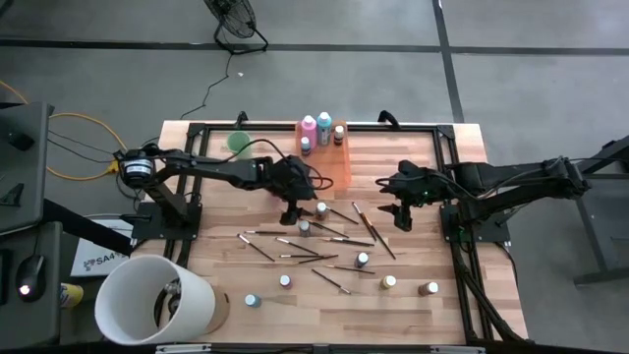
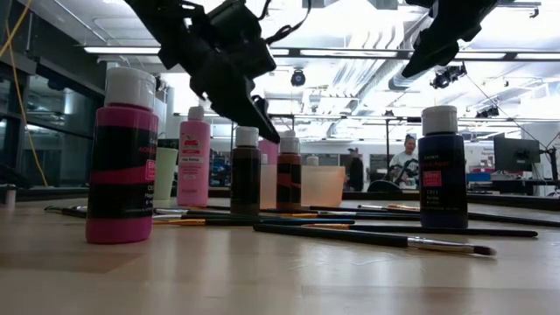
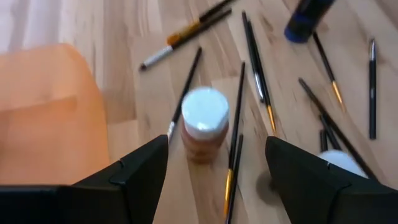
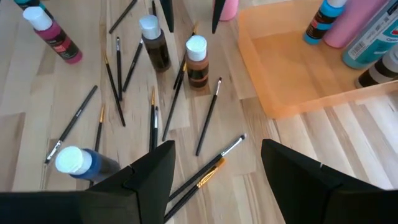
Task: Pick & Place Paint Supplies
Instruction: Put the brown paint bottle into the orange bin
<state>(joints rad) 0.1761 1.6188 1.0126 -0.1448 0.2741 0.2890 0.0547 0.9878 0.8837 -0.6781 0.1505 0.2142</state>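
Seen from above, two dark robot arms are reaching in from opposite sides over a pale wooden worktop (image 1: 413, 305). The left arm is stretching across from the left edge, bending down at the wrist so that its end effector (image 1: 292, 213) is hanging just above the wood, near the front of a translucent orange tray (image 1: 339, 162). Its two fingers are standing spread apart with nothing between them, and its wrist camera is looking down on a small brown bottle with a white cap (image 3: 204, 123) standing upright right below the gap, with thin brushes lying on either side of it. The right arm is extending in from the right edge, with its end effector (image 1: 402, 218) also pointing downward, fingers apart and holding nothing, above a scatter of brushes. The paint supplies are mostly spread over the middle of the worktop: about a dozen thin dark-handled brushes (image 1: 307, 258) are lying at crossed angles, and several tiny pale-capped bottles (image 1: 363, 260) are standing among them and toward the front edge. A pink bottle (image 1: 309, 128) and a teal bottle (image 1: 324, 126) are standing upright inside the tray at the back. A mint-green cup (image 1: 238, 143) is sitting just left of the tray.
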